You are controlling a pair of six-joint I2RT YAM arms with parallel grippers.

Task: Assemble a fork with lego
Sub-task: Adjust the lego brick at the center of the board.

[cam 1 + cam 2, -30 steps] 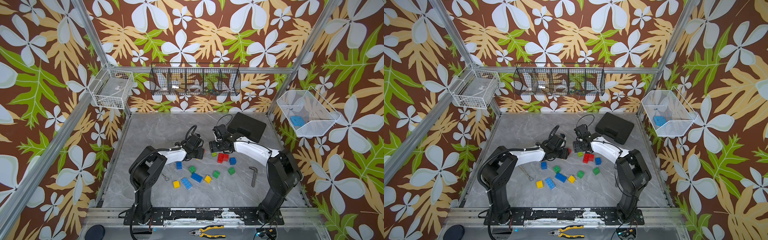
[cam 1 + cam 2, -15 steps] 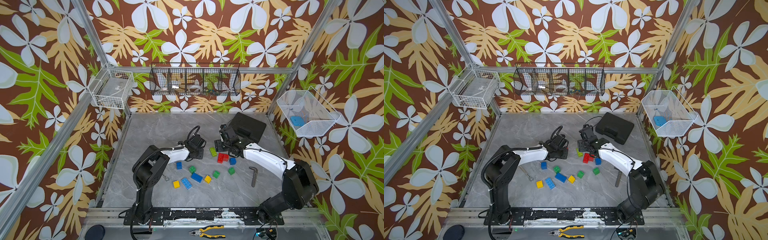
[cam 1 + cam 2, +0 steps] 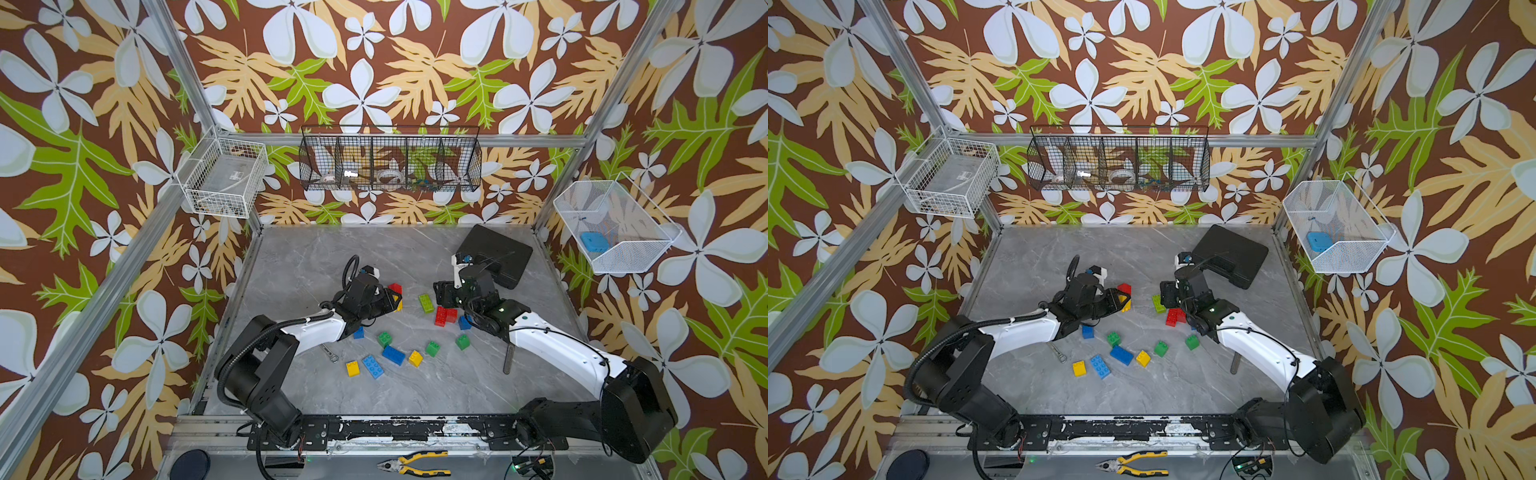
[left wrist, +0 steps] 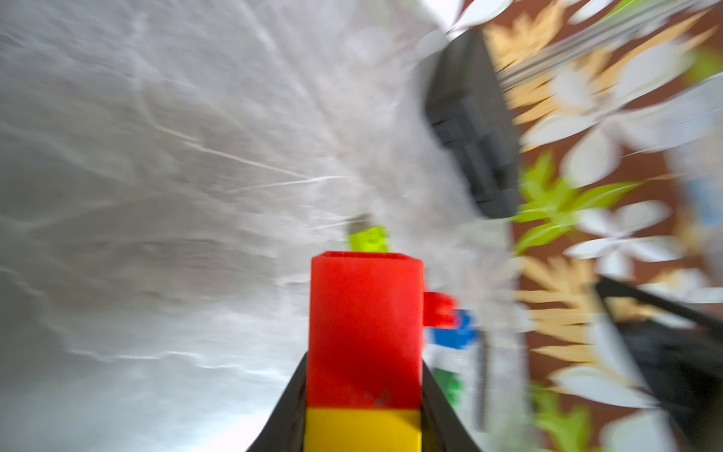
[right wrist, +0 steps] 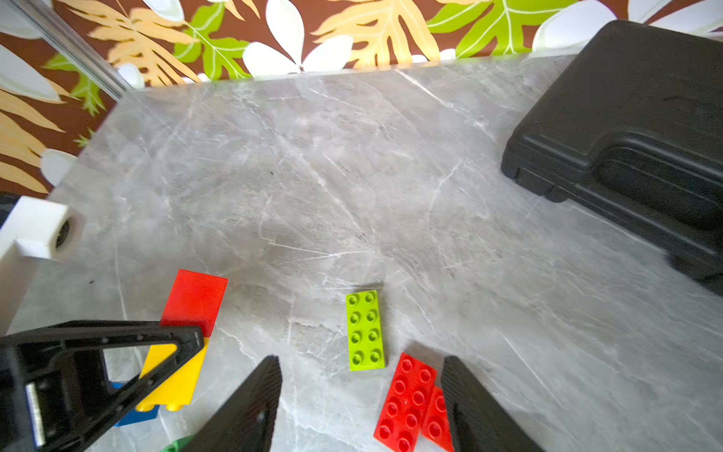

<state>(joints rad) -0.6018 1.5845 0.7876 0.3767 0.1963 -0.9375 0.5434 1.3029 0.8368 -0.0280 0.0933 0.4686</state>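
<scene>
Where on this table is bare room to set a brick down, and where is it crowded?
Bare: the far part of the table, bordered by the back wall and the black case; the near strip between the scattered bricks and the front rail. Crowded: between the left gripper and right gripper, around the lime brick.

Count: three red bricks (image 3: 441,316), three yellow bricks (image 3: 353,368), four blue bricks (image 3: 393,355), four green bricks (image 3: 432,348), one black case (image 3: 498,243), three wire baskets (image 3: 224,203), one pliers (image 3: 415,464).

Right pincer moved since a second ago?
Yes: the right pincer has drawn back slightly toward the black case, leaving the lime brick uncovered beside it.
</scene>
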